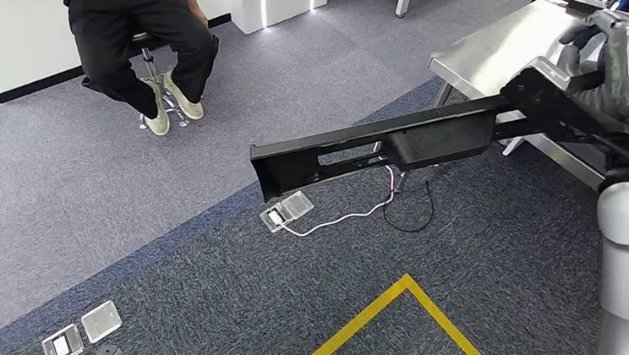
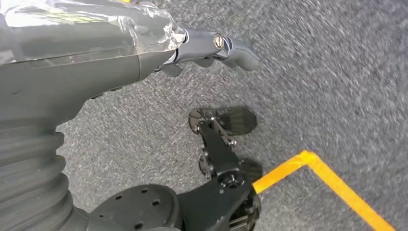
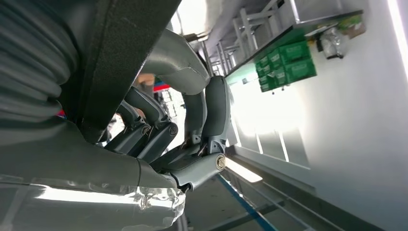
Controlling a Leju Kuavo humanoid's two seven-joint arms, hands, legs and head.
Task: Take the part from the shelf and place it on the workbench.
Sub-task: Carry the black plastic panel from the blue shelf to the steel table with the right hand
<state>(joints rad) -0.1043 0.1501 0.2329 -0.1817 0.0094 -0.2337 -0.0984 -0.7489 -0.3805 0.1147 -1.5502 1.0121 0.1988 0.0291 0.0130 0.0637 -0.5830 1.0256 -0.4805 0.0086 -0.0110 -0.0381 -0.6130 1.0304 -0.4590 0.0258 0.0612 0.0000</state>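
While the right hand (image 1: 597,49) is gripping one end of the long black part (image 1: 381,145) at 2 o'clock, the free end is jutting out over the carpet | left hand (image 2: 211,48) is hanging empty, fingers loosely apart | risk: the unsupported end sagging, or clipping the counter (image 1: 495,48) edge at 1 o'clock.

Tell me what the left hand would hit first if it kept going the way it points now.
Most likely the grey carpet. In the left wrist view the left hand hangs empty, fingers aimed down at the floor, nothing between them and it. The yellow floor line lies off to one side. Depth is uncertain.
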